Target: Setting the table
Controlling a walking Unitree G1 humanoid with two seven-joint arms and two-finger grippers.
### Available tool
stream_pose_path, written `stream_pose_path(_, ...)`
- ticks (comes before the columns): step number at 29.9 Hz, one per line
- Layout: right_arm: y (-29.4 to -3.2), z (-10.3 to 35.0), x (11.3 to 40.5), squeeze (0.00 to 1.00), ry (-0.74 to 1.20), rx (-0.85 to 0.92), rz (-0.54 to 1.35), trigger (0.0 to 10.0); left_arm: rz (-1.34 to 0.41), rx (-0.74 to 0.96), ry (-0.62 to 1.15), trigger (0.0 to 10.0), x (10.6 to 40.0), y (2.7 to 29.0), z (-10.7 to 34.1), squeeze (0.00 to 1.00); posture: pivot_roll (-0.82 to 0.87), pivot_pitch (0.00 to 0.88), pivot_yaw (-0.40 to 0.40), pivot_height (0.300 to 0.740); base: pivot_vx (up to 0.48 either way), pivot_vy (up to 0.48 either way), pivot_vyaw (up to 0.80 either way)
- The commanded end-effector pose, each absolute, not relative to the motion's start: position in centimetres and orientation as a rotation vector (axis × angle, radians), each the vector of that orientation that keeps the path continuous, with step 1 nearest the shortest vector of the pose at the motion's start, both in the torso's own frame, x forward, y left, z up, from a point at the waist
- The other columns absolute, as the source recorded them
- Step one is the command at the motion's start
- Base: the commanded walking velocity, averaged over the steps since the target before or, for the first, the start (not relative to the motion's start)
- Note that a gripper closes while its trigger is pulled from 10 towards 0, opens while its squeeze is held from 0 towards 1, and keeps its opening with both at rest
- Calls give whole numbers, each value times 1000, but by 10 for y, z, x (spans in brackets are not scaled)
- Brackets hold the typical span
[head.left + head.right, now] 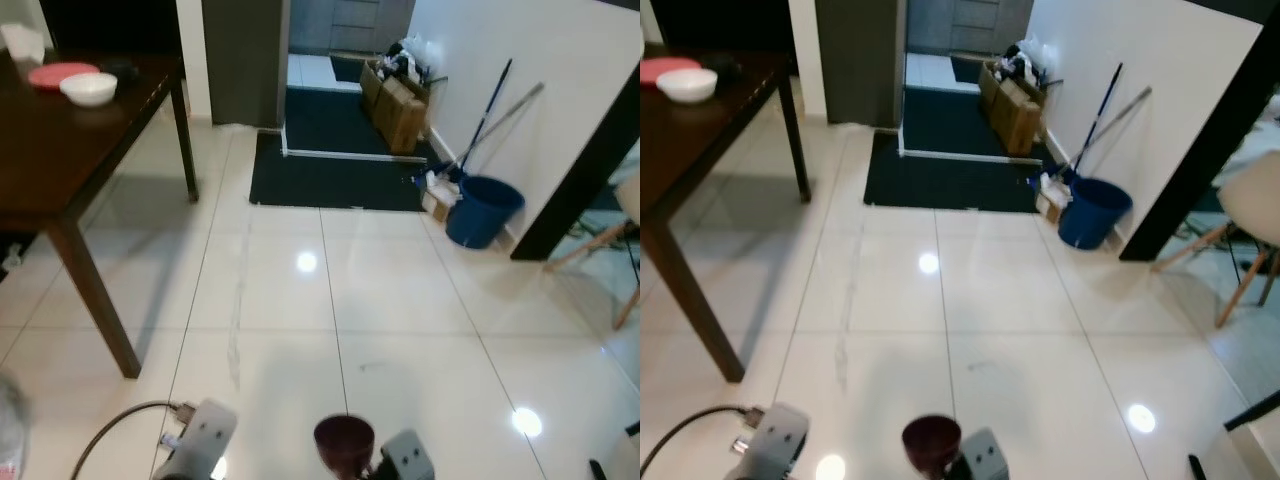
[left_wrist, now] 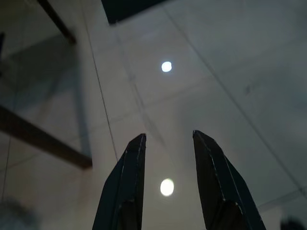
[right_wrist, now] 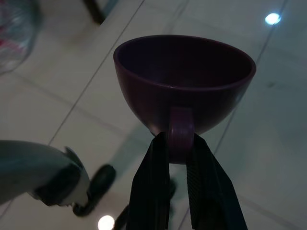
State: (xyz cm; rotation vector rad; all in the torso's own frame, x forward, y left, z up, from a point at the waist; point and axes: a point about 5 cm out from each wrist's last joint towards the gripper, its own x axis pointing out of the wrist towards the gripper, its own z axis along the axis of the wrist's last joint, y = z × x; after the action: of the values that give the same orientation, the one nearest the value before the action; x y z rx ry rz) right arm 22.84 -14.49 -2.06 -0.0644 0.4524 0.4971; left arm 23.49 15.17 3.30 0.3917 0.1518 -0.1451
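Right gripper (image 3: 176,143): pinching the handle of a dark maroon cup (image 3: 184,81), upright above the tiled floor (image 1: 400,300).
Left gripper (image 2: 168,143): fingers spread, holding nothing, beside the cup.
Dining table (image 1: 70,160): farther off, left of the cup; carries a white bowl (image 1: 88,88) and a red plate (image 1: 60,73).
Blue bucket (image 1: 483,210): far right of the table, against the wall.
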Motion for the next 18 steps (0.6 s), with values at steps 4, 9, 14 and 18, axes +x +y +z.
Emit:
stream_pose_path(4,-142,-16,242,0,413,-37,462,10000,-146,420,176,10000,232,161,27,0,154,69,-8,740,480,0,0)
stream_pose_path(9,-135,-11,253,0,387,-29,453,10000,-151,433,160,10000,239,166,33,0,178,50,26,740,480,0,0)
stream_pose_path(14,-121,-4,264,0,350,3,442,10000,-174,467,135,10000,249,173,40,0,200,30,65,740,480,0,0)
stream_pose_path(18,-113,-3,266,0,341,17,445,10000,-176,478,125,10000,254,177,44,0,206,28,78,740,480,0,0)
